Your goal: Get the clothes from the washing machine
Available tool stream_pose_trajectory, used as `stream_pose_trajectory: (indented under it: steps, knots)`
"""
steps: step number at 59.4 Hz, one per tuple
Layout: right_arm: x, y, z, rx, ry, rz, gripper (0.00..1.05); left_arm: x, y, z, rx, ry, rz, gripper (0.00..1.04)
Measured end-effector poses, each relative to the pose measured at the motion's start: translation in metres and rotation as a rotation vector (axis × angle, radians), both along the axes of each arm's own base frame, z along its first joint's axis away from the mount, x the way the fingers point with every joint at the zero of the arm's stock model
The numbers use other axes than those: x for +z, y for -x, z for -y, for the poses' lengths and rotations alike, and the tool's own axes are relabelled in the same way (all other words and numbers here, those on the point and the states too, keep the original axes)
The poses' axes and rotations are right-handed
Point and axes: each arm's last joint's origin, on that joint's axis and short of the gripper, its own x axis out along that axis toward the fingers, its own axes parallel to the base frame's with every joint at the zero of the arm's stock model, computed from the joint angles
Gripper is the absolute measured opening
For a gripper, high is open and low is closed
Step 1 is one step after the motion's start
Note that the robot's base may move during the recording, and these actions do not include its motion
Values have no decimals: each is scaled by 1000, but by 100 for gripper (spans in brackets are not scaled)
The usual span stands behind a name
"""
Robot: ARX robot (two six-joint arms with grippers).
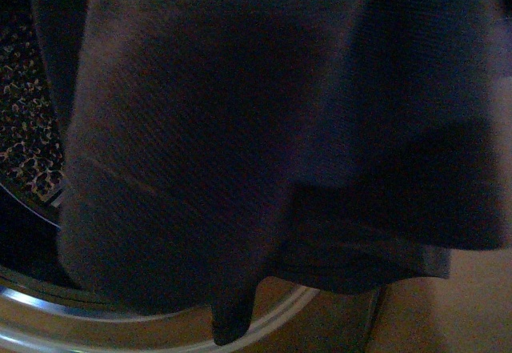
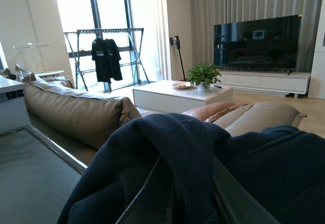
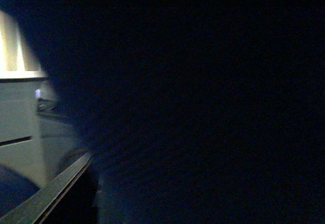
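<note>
Navy clothes (image 1: 240,129) hung before washing machine (image 1: 36,303) rim, cloth draped over left end effector (image 2: 195,201), its grip hidden, cannot be told, right wrist view dark, right end effector likewise untold.

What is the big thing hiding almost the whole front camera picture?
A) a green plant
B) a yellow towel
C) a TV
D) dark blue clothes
D: dark navy clothes hang across nearly the whole front view, with only the shiny rim of the washing machine peeking out below.
</note>
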Motion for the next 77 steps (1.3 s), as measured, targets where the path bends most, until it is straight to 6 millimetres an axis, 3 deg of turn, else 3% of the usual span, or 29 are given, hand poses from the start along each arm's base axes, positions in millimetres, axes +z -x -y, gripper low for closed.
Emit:
stream_pose_trajectory:
  steps: [18,22,27,43,54,60,66,77]
  knots:
    - [10,-18,-16,-199,-31,-4,96,0,0,0,0,1,1,9]
    - [10,-18,-19,-211,-34,-2,89,0,0,0,0,1,1,9]
    - [9,-19,-21,-231,-33,6,74,0,0,0,0,2,-1,10]
    - [11,-18,-11,-286,-49,51,42,1,1,-1,0,4,1,43]
    - [14,-10,15,-367,-71,117,19,1,1,-1,-1,4,1,66]
    - [21,0,39,-428,-93,160,7,1,1,-1,-1,4,2,81]
    - [32,15,72,-500,-113,223,6,2,1,-1,0,6,4,98]
    - [56,54,130,-612,-101,349,6,2,2,-1,0,7,5,98]
